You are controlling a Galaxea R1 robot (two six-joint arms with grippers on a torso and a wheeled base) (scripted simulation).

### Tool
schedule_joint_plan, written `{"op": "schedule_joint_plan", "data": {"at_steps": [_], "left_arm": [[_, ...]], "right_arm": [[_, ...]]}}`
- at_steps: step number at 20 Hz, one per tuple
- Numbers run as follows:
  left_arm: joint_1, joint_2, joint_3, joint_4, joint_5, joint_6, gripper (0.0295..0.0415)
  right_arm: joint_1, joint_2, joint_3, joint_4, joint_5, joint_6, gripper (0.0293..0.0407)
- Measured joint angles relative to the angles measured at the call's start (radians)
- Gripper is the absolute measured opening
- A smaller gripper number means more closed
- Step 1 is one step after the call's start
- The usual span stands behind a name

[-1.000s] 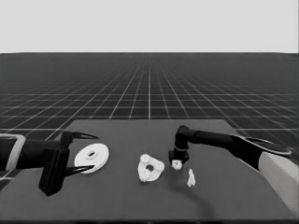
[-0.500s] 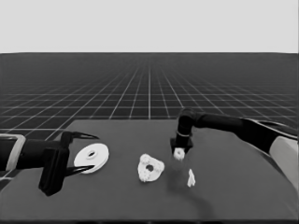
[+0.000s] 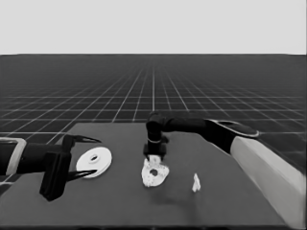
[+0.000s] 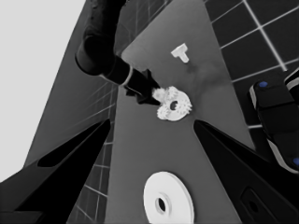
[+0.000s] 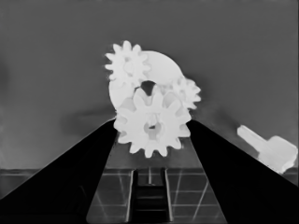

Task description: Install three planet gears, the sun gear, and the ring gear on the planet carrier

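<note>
My right gripper (image 3: 154,155) hangs over the smaller round part (image 3: 154,175) at the table's middle, shut on a small toothed gear (image 5: 152,133). In the right wrist view the held gear sits between the fingers (image 5: 93,158), just above the smaller round part (image 5: 163,70). Three gears (image 5: 127,65) (image 5: 187,91) lie on that part beside its centre hole. The larger round part (image 3: 94,162) lies flat at the left, under my waiting left gripper (image 3: 79,158), which is open and not holding it.
A thin white piece (image 3: 195,182) lies on the table to the right of the smaller round part. Dark machinery with blue lights (image 4: 275,116) shows past the table's edge in the left wrist view.
My right gripper has carried the gear leftward, from the spot near the thin white piece to a place over the smaller round part. The left arm has not moved.
</note>
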Motion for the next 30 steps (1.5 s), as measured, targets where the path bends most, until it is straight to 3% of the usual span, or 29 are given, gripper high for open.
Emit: {"op": "schedule_joint_plan", "data": {"at_steps": [4,6,9,30], "left_arm": [[0.0,0.0,0.0,0.0,0.0,0.0,0.0385],[0.0,0.0,0.0,0.0,0.0,0.0,0.0385],[0.0,0.0,0.0,0.0,0.0,0.0,0.0385],[0.0,0.0,0.0,0.0,0.0,0.0,0.0385]], "right_arm": [[0.0,0.016,-0.018,0.0,0.0,0.0,0.0312],[-0.08,0.027,-0.059,-0.078,0.022,-0.026,0.0312],[-0.115,0.034,-0.086,-0.109,0.034,-0.041,0.0312],[-0.134,0.035,-0.093,-0.116,0.038,0.108,0.0312]]}}
